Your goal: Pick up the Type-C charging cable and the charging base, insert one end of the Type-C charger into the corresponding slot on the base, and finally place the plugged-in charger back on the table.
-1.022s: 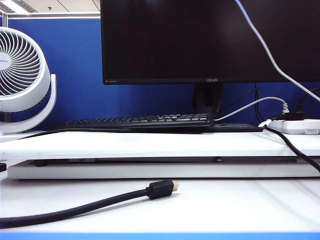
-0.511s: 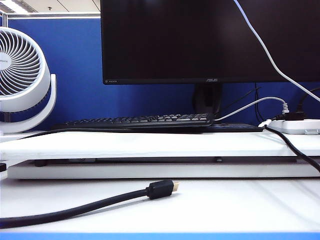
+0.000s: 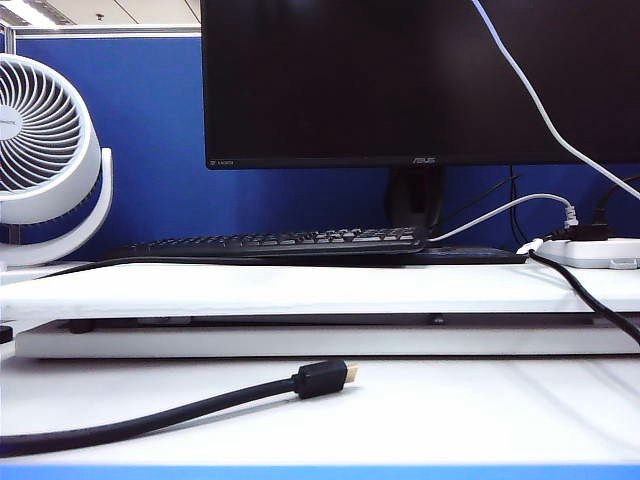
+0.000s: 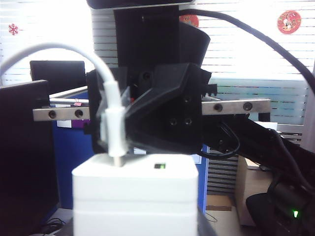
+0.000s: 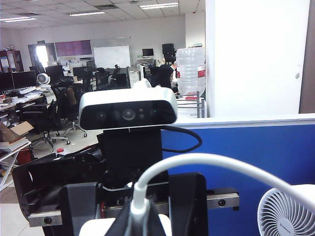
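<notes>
Both arms are raised above the table (image 3: pixel 400 410), facing each other. Left gripper (image 5: pixel 123 223) clasps the charging base (image 4: pixel 135 196), a white block. Right gripper (image 4: pixel 118 123), fingers closed, pinches the Type-C charging cable (image 4: pixel 112 118), its plug entering the base's top face.

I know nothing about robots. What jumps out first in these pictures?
In the left wrist view, the charging base fills the foreground with the Type-C charging cable plugged into its top, the other arm's gripper facing it. In the exterior view, a thick black cable lies on the table below a dark monitor.
</notes>
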`<move>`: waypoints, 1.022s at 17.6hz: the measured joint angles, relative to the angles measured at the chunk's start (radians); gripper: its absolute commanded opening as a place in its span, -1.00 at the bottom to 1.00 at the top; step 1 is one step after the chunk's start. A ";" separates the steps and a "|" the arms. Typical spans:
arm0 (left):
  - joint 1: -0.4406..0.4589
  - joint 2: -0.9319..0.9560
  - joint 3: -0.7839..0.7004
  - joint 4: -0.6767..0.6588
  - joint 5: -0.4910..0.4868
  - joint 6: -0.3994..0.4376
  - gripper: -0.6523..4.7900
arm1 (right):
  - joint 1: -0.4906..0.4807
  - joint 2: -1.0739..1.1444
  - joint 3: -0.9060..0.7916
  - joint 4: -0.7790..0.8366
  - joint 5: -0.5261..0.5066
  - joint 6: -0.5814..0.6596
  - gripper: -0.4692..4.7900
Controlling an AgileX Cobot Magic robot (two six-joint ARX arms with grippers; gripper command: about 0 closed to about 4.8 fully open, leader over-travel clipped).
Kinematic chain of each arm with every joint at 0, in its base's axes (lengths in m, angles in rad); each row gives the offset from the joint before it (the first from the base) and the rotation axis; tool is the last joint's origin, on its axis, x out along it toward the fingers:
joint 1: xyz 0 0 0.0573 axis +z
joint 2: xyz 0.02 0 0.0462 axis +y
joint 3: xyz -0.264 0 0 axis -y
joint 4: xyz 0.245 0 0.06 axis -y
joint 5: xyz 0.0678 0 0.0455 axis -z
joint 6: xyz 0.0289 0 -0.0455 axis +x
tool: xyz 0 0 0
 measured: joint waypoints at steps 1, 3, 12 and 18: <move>0.000 0.000 0.000 0.005 0.006 -0.002 -0.78 | 0.016 0.000 0.000 0.000 -0.003 -0.004 -0.83; 0.000 -0.001 0.000 0.019 0.014 -0.011 -0.78 | 0.019 -0.002 0.001 0.001 -0.014 -0.022 -0.83; 0.000 0.000 -0.008 0.038 0.035 -0.064 -0.78 | 0.005 -0.009 0.009 -0.109 -0.049 -0.129 -0.83; 0.000 0.000 -0.011 0.028 0.035 -0.066 -0.78 | -0.019 -0.010 0.009 -0.145 -0.060 -0.138 -0.83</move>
